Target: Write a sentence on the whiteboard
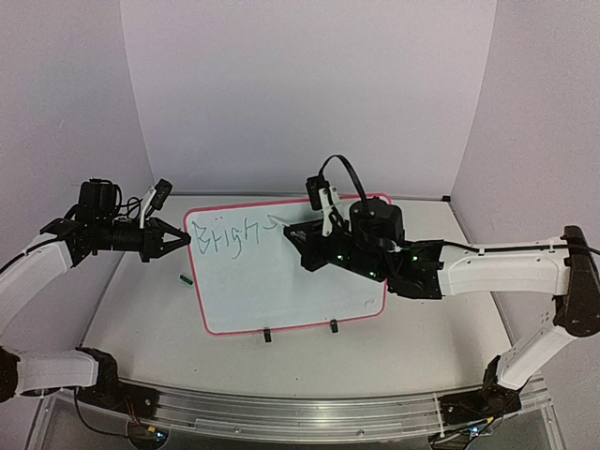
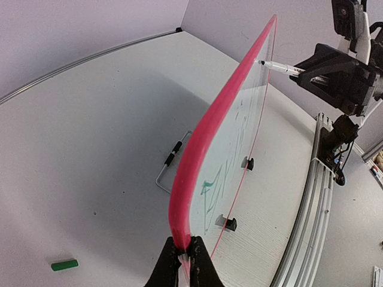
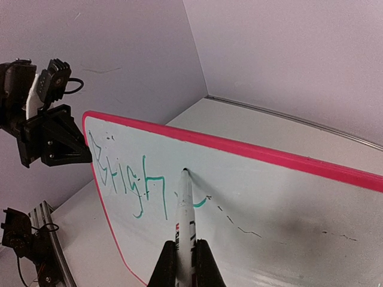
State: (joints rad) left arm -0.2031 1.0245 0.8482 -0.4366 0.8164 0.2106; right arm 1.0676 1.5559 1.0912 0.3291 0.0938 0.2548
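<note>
The whiteboard (image 1: 281, 286), with a red-pink frame, stands tilted on its two black clips. Green letters reading "Brigh" (image 1: 230, 230) run along its top left, with a short curved stroke after them. My left gripper (image 1: 185, 238) is shut on the board's left edge; the left wrist view shows its jaws pinching the frame (image 2: 185, 254). My right gripper (image 1: 295, 236) is shut on a white marker (image 3: 184, 209). The marker's tip touches the board just right of the letters (image 3: 128, 176). The marker (image 2: 278, 67) also shows in the left wrist view.
A small green marker cap (image 1: 186, 277) lies on the table left of the board and also shows in the left wrist view (image 2: 64, 264). A wire stand (image 2: 170, 161) lies behind the board. Faint dark dashes (image 3: 239, 227) mark the board right of the marker. Walls enclose the table.
</note>
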